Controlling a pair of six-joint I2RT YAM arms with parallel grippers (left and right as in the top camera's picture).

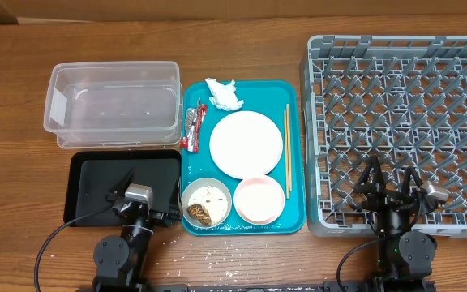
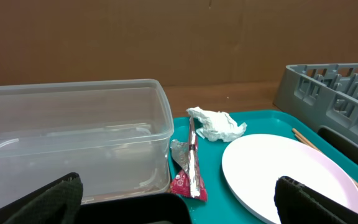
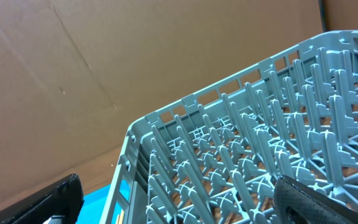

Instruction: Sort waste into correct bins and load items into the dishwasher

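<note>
On the teal tray [image 1: 294, 105] lie a crumpled white tissue [image 1: 223, 95], a red snack wrapper [image 1: 193, 126], a large white plate [image 1: 246, 143], wooden chopsticks [image 1: 287, 148], a pink bowl [image 1: 259, 199] and a white bowl [image 1: 206, 201] with brown and white food scraps. The clear tub [image 1: 112, 104] and black tray [image 1: 96, 174] sit to the left, the grey dish rack [image 1: 400, 122] to the right. My left gripper [image 1: 151, 195] is open and empty over the black tray. My right gripper [image 1: 392, 180] is open and empty over the rack's front edge. The left wrist view shows the tub [image 2: 73, 137], wrapper [image 2: 190, 174], tissue [image 2: 216, 124] and plate [image 2: 284, 174].
Small white crumbs lie on the wooden table in front of the teal tray [image 1: 217, 243]. A brown cardboard wall stands behind the table [image 2: 166, 37]. The dish rack fills the right wrist view [image 3: 260, 155].
</note>
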